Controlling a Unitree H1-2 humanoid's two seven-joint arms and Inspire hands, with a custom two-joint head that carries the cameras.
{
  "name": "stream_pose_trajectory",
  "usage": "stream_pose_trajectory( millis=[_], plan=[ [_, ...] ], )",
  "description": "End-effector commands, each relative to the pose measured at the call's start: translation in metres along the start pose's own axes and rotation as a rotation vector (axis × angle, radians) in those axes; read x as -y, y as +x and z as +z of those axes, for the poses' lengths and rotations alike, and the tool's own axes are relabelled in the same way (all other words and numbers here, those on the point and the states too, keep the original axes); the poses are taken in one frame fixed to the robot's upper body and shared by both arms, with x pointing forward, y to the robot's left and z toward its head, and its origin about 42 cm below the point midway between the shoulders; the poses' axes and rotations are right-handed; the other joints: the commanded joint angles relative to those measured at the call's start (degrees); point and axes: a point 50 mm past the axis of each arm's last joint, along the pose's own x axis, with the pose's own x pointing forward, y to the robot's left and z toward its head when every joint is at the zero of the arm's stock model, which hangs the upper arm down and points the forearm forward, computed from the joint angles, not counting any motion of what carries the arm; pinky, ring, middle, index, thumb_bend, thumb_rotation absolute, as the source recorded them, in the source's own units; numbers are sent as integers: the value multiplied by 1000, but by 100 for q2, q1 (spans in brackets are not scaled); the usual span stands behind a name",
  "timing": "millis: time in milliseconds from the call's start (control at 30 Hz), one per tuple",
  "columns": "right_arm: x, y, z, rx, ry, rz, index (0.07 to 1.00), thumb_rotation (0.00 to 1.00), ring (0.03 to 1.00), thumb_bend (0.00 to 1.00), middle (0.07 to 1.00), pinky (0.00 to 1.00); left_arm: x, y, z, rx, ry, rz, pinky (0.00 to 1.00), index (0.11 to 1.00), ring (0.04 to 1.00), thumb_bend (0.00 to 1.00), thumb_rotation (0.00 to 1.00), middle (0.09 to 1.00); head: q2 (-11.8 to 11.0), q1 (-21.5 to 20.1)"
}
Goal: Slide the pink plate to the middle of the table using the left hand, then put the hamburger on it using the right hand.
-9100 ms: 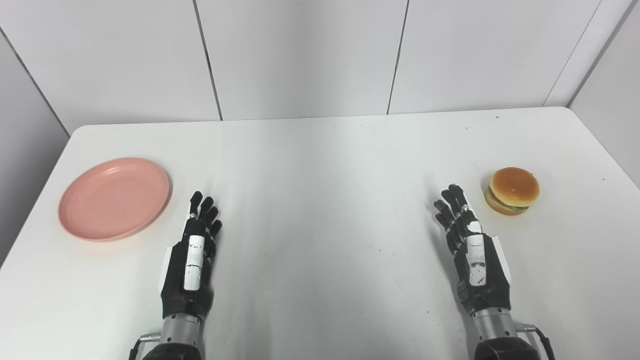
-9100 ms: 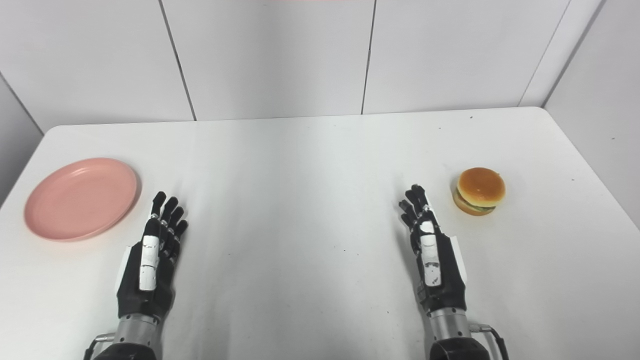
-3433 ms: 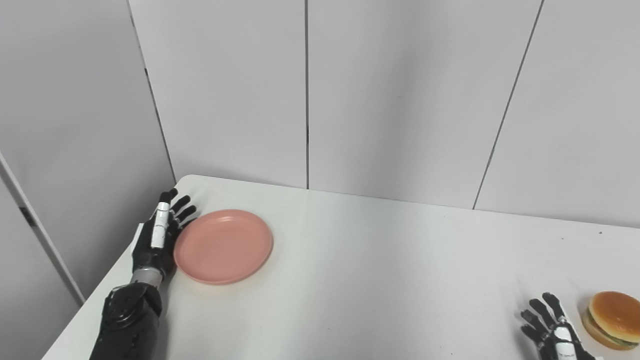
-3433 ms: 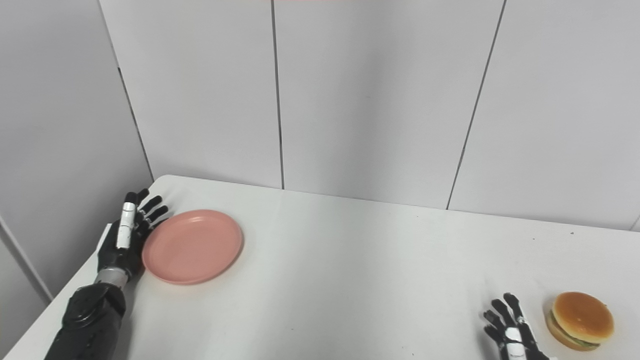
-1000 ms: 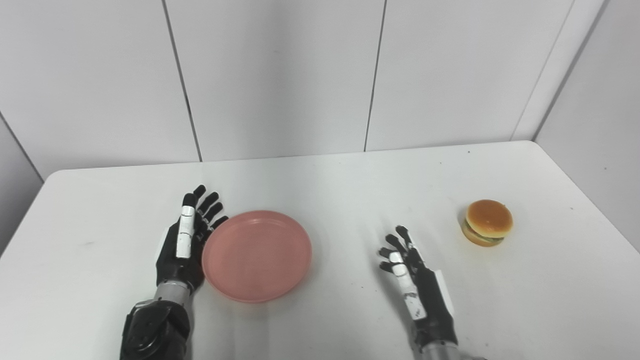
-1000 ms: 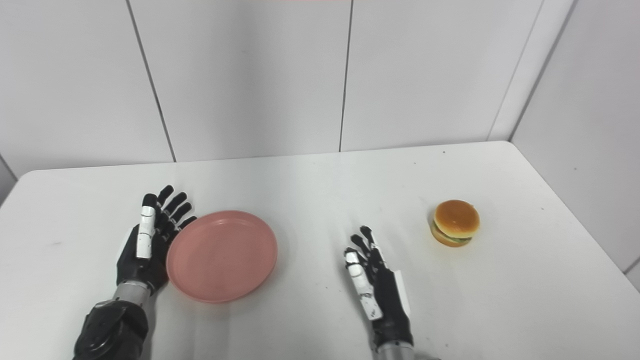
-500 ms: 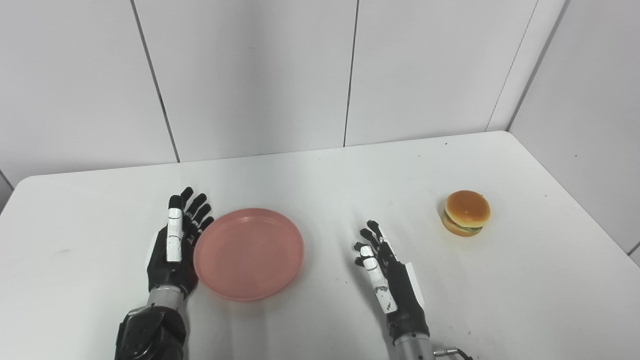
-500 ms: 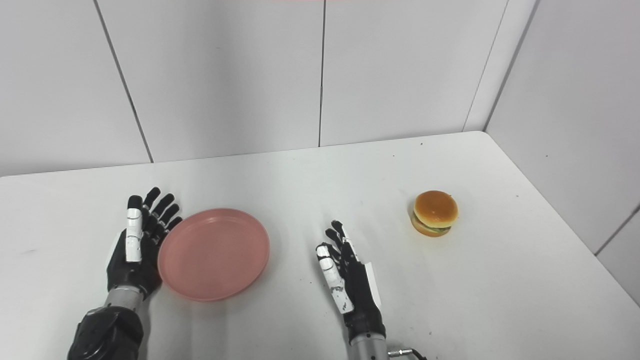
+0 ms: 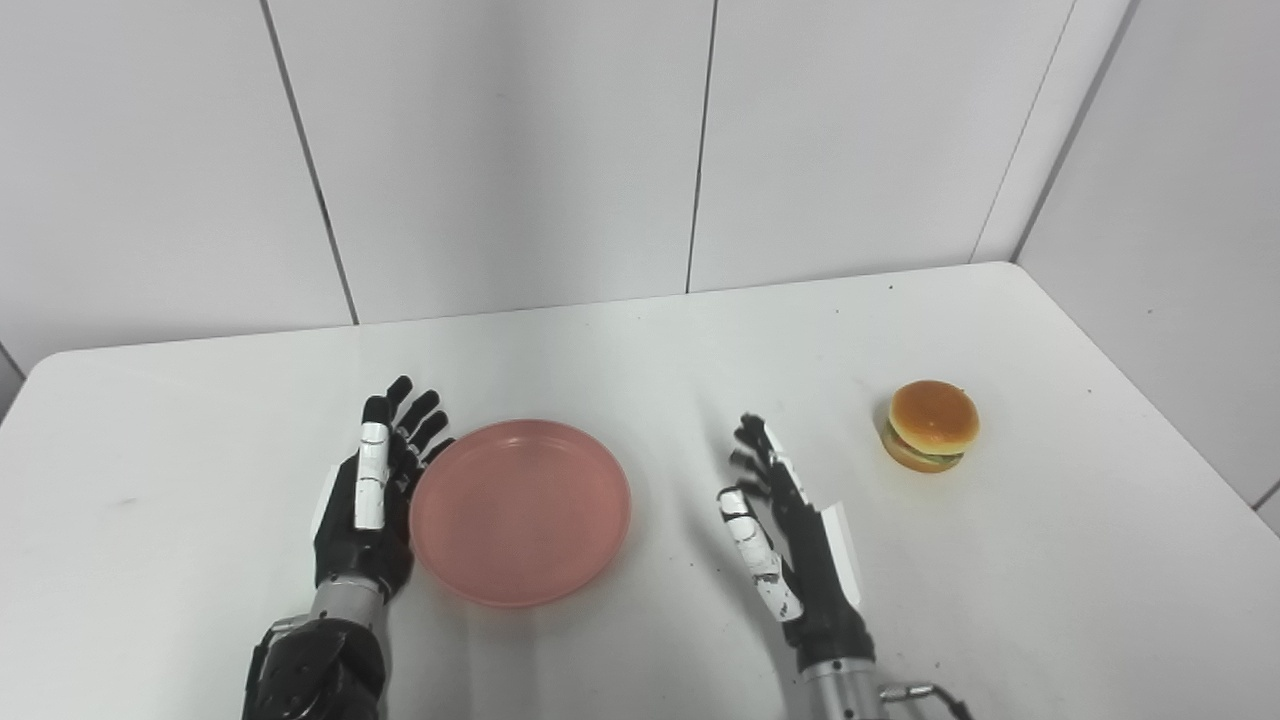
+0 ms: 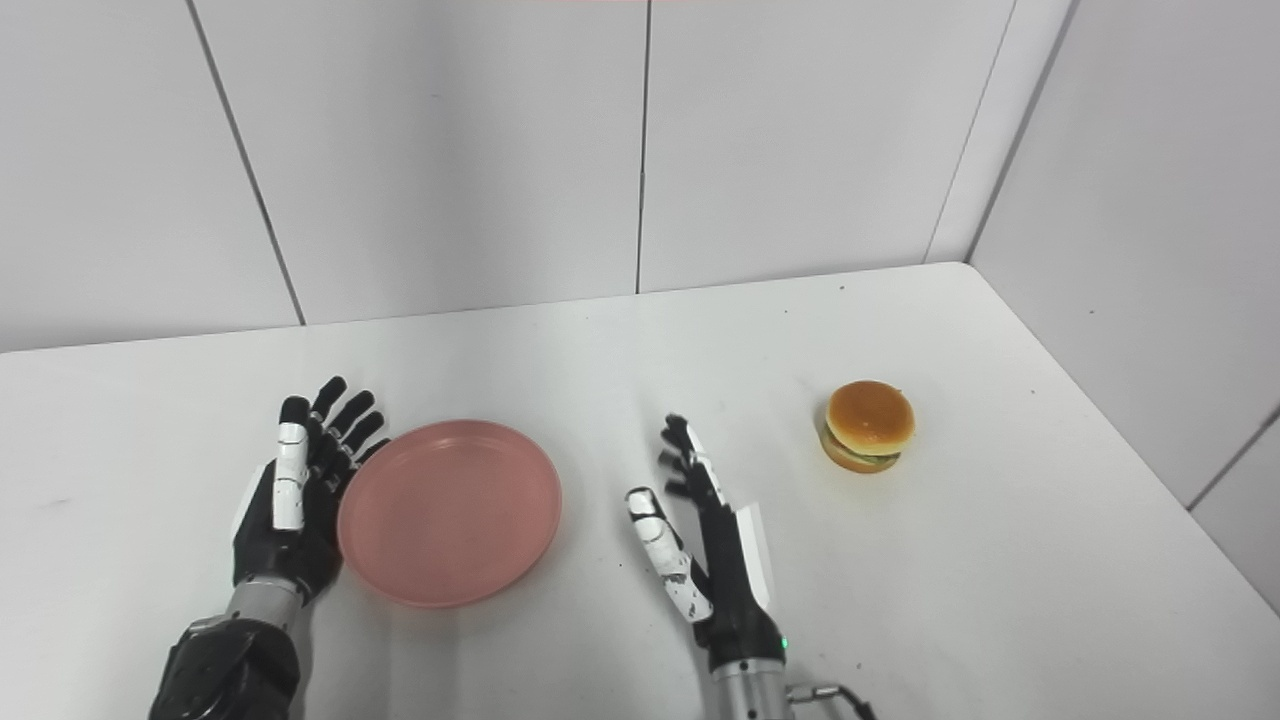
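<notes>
Left eye view: the round pink plastic plate point(image 9: 520, 510) lies flat on the white worktop point(image 9: 1050, 560), left hand point(image 9: 368, 500) against its left rim, fingers point(image 9: 418, 430) spread, grasping nothing.

Right eye view: the right hand point(image 10: 712, 555) is released, fingers apart; the sesame-less brown hamburger point(image 10: 868, 425) sits well apart.

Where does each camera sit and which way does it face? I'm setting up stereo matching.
Left eye view: on the head, looking down at the table; left hand and right hand enter from below.
Right eye view: beside it, same aim, same hands.
Shared: pink plate beside the left hand, hamburger at right, wall panels behind.
</notes>
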Motion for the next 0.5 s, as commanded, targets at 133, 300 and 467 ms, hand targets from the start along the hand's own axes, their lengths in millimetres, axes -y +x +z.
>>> stream_pose_trajectory(
  millis=[133,300,467],
  plan=[
    [48,62,28,216,-170,-79,854,1000,792,700,826,734,3,6,-10,-17,-8,1,857,928,897,814,892,900,29,-8],
    [80,95,31,251,-488,-25,651,1000,703,781,698,636,4,7,-9,-12,5,3,828,916,873,824,888,870,31,-32],
    [104,119,19,251,-738,-12,645,996,709,763,693,698,2,7,-10,-9,11,3,826,916,872,806,894,866,-6,-103]
  ],
)
